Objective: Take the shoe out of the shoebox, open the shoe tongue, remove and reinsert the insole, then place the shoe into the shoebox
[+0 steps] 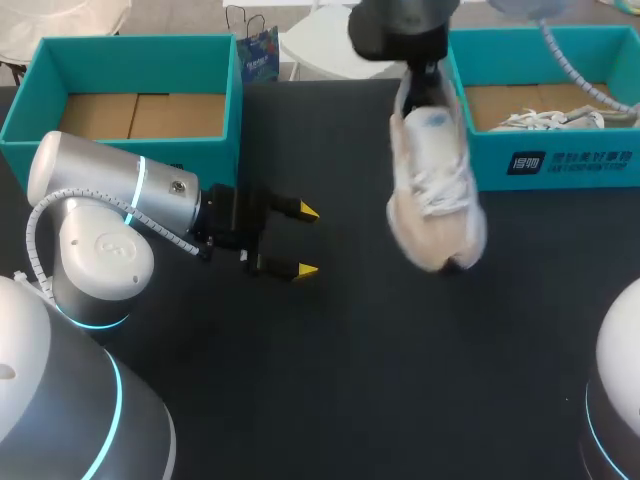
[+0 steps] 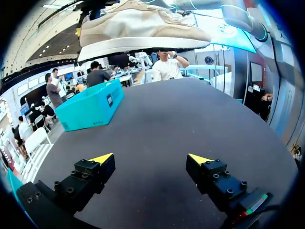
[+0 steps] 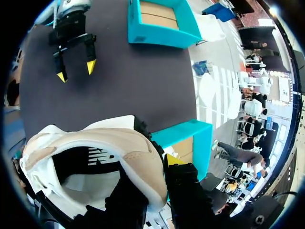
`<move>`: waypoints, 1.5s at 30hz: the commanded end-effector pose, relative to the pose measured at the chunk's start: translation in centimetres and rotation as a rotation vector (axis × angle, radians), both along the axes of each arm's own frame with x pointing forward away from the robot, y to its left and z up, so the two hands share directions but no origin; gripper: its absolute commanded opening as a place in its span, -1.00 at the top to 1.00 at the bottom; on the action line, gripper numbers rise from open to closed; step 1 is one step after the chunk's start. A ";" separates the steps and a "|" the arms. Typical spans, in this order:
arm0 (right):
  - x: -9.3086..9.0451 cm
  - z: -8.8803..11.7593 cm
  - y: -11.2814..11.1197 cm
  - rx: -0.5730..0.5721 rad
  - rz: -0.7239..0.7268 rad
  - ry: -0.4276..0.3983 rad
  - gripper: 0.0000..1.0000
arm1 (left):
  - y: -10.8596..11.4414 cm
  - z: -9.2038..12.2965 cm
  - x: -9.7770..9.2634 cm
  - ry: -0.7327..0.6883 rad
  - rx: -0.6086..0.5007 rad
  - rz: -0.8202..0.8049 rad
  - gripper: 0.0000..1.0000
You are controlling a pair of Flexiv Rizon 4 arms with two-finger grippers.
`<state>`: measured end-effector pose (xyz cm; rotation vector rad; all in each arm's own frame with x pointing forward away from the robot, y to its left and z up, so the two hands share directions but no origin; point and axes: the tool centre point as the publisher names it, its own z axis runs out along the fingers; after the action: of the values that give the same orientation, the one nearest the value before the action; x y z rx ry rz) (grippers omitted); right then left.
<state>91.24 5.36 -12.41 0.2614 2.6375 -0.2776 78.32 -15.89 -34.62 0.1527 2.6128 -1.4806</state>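
Observation:
A beige sneaker [image 1: 435,190] with white laces hangs about level above the dark table, just in front of the teal shoebox [image 1: 560,160] at the back right. My right gripper [image 1: 425,75] is shut on its heel collar; in the right wrist view one yellow fingertip [image 3: 174,160] shows outside the collar of the sneaker [image 3: 95,157]. My left gripper [image 1: 307,241] hovers open and empty left of the shoe, pointing toward it. In the left wrist view the gripper [image 2: 151,160] is spread wide over bare table, with the sneaker's sole [image 2: 138,45] ahead and above.
A second teal box [image 1: 130,60] with a cardboard floor stands at the back left. The right shoebox holds another pale shoe with laces [image 1: 550,118]. Dark tabletop [image 1: 350,380] stretches between my arms and to the front.

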 end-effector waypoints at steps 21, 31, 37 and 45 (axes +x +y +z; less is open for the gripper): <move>17.8 0.1 -17.1 -0.019 0.046 0.081 1.00 | -0.1 0.0 0.0 0.000 0.004 0.000 -1.00; 17.8 0.1 -17.1 -0.019 0.046 0.081 1.00 | -0.1 0.0 0.0 0.000 0.004 0.000 -1.00; 18.3 -0.3 -17.5 0.034 0.029 0.065 1.00 | -0.1 0.0 0.0 0.000 0.004 0.000 -1.00; 22.6 -0.7 -23.9 0.057 -0.023 0.012 1.00 | -0.1 0.0 0.0 0.000 0.004 0.000 -1.00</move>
<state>111.98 -15.52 -12.91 0.3102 2.6537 -0.2487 78.31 -15.91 -34.61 0.1530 2.6129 -1.4809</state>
